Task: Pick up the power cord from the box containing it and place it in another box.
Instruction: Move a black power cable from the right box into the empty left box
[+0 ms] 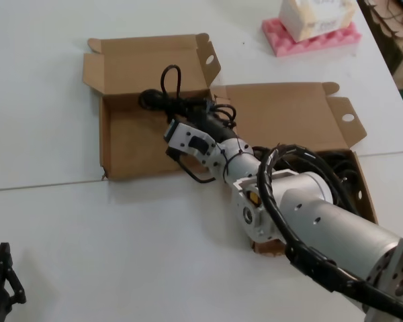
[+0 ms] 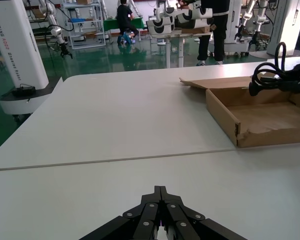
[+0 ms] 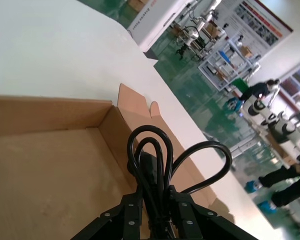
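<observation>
The black coiled power cord (image 1: 181, 100) hangs bundled in the right gripper (image 1: 205, 121) over the far right part of the left box. This shallow square brown cardboard mailer box (image 1: 131, 144) has a split near-left corner, and its hinged lid stands open on the far side with a hole-punched flap at the lid's right end. The bundle's long axis runs roughly left to right across the far wall of that box: one looped end points left and away from the gripper, a single loop rises toward the far side, and smaller loops sit just beside the gripper on its right. In the right wrist view the cord (image 3: 157, 170) is between the two black fingers (image 3: 130, 212), which are opening around it, and its loops fan out beyond the fingertips above the box floor (image 3: 45, 180).

The second shallow brown cardboard box (image 1: 292, 121) lies to the right, touching the first, largely covered by the right arm; more black cable (image 1: 342, 171) shows inside it.

The left gripper (image 1: 0, 282) rests low over the white table (image 1: 47, 221) at the near left, well apart from both boxes, its black fingers (image 2: 160, 210) nearly closed with a small gap.

A pink foam block (image 1: 312, 33) under a white carton sits far right.
</observation>
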### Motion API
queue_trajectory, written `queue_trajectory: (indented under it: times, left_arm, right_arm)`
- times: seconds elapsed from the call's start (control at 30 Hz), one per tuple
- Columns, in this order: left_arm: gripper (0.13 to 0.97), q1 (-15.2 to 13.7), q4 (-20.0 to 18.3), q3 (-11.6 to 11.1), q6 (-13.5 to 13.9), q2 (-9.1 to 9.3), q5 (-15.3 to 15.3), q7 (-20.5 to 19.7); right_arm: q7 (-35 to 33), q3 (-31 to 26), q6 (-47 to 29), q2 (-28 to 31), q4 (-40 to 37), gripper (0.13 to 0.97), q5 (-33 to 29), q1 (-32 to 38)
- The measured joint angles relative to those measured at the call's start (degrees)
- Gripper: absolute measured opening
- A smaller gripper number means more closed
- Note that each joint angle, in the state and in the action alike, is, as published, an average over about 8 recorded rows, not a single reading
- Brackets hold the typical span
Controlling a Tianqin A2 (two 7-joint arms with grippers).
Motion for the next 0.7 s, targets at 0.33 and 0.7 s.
queue_trajectory:
  times: [0.33,0.7]
  left_arm:
    - [0.163,0.0,0.0,0.0,0.0,0.0,0.0,0.0]
    - [0.163,0.0,0.0,0.0,0.0,0.0,0.0,0.0]
  right_arm:
    - [0.0,-0.2,-1.7,-0.2,2.3,0.334,5.8,-0.1]
    - [0.0,6.4,-7.9,7.3,16.4,0.46,18.2,-2.1]
